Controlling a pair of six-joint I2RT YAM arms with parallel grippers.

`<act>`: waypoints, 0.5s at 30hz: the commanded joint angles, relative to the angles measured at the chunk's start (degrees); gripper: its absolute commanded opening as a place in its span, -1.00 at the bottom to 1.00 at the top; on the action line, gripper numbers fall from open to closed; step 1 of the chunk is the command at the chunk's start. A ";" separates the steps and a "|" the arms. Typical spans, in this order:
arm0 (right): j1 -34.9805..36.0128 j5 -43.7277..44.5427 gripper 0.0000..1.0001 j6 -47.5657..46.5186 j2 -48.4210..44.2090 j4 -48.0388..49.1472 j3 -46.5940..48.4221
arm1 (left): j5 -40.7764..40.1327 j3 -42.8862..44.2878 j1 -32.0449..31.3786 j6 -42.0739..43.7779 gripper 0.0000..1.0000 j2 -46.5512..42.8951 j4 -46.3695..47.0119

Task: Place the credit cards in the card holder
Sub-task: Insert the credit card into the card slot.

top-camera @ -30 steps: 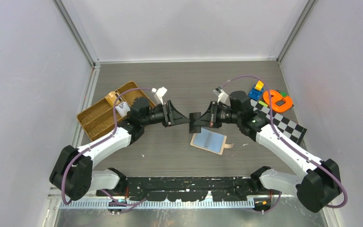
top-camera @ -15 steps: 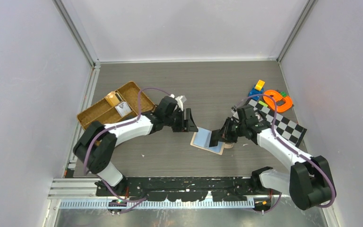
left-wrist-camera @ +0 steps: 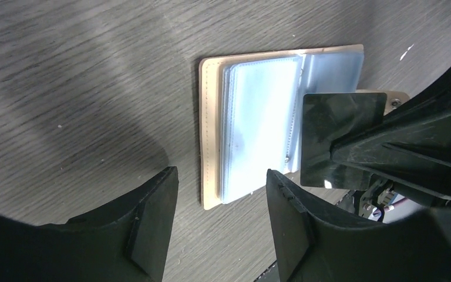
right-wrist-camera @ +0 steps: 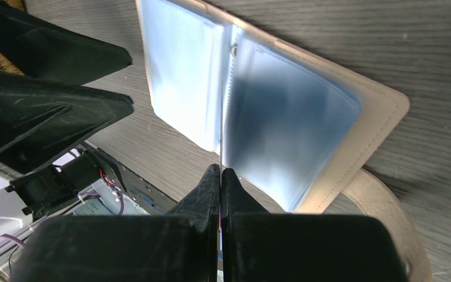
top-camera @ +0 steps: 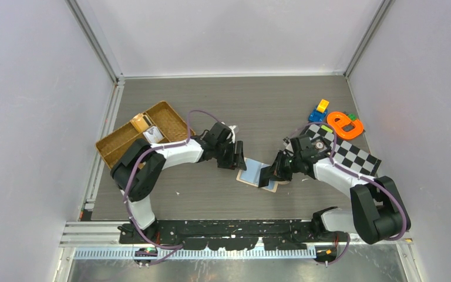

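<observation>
Top external: pale walls, grey wood-grain table; card holder lies open between the spread left gripper and right gripper pinching a credit card.

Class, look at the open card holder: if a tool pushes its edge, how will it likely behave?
Probably slides: the card holder lies flat on the smooth table. Likely floppy: its pockets look like thin, soft plastic sheets. It looks thin and light, so the card pressing in might shift it.
</observation>
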 commanded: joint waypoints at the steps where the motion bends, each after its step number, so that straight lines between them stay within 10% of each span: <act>1: -0.21 -3.01 -0.99 -1.41 -0.10 5.69 -0.37 | -0.38 2.25 -0.19 1.67 0.15 1.21 -1.10; 15: -0.21 -2.21 -0.99 -1.00 1.81 7.01 -1.32 | -1.01 2.23 -0.37 2.23 0.09 2.29 -1.57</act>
